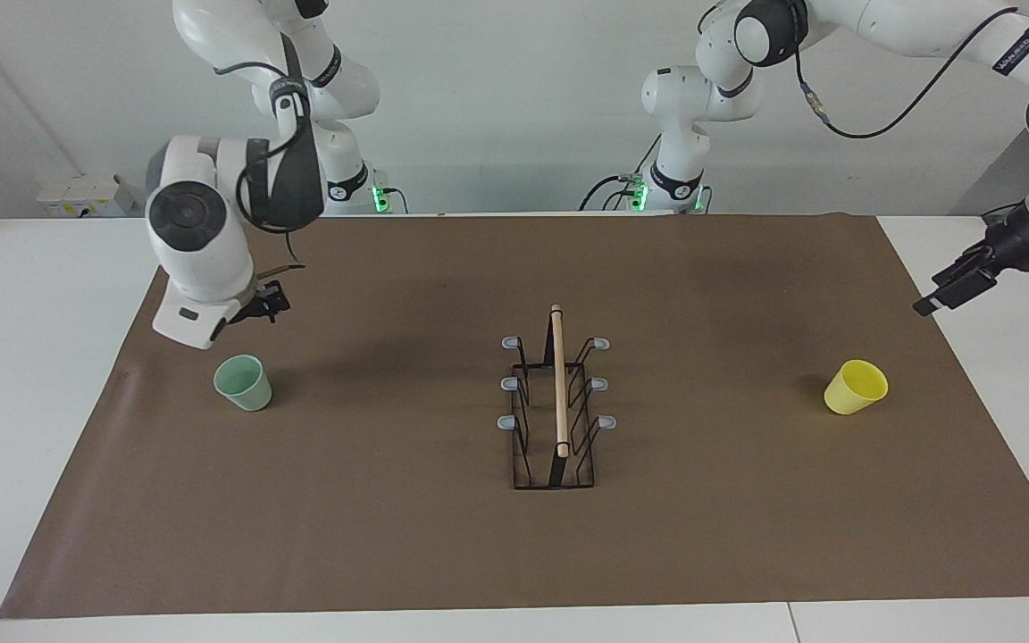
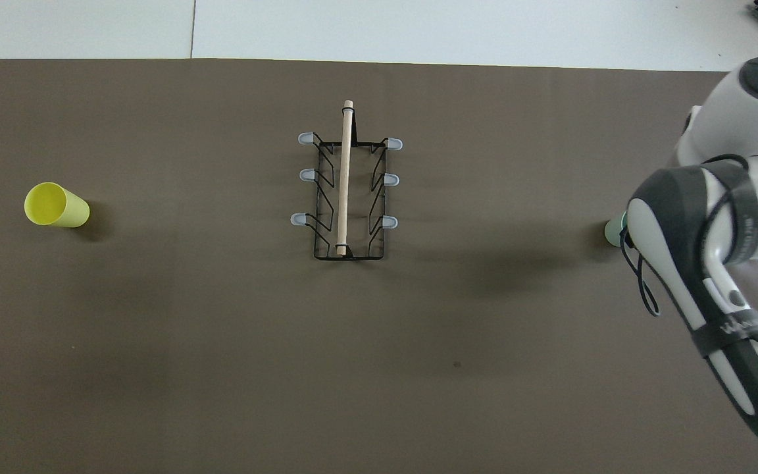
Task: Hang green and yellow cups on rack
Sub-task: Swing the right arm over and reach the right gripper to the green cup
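Hovering right pincer point(image 1: 269, 302) above green cup point(image 1: 244, 382)

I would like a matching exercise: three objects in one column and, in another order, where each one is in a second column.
1. green cup
2. yellow cup
3. rack

a. middle of the brown mat
b. toward the left arm's end, standing upright
c. toward the right arm's end, upright, just below the right end effector

Pairs: 1-c, 2-b, 3-a
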You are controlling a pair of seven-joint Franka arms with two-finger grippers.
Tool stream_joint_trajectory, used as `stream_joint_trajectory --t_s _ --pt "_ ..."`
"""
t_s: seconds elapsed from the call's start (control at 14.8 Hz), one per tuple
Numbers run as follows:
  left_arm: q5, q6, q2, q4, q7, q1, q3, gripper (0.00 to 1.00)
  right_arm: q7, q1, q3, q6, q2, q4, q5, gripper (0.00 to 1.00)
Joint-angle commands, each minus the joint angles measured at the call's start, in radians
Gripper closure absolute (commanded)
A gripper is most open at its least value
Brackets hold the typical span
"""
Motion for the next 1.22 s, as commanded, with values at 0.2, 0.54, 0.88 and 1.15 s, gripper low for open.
stream_joint_trajectory --t_s 0.2,0.54,0.88,1.15 --pt "-0.218 -0.001 0.178 0.054 -0.18 0.059 0.084 0.0 -0.268 0.103 0.002 0.134 0.011 -0.118 -0.254 0.0" --pt "-0.345 0.054 0.245 0.005 -0.316 0.122 0.084 0.0 -0.464 0.193 0.002 0.227 0.014 -0.271 -0.531 0.0" --pt "-0.442 0.048 0.299 0.06 -0.505 0.372 -0.132 0.0 -0.561 0.212 0.002 0.272 0.046 -0.347 -0.702 0.0" --pt "-0.534 0.1 0.301 -0.01 -0.605 0.407 -0.165 0.0 -0.509 0.174 0.001 0.282 0.051 -0.356 -0.71 0.0"
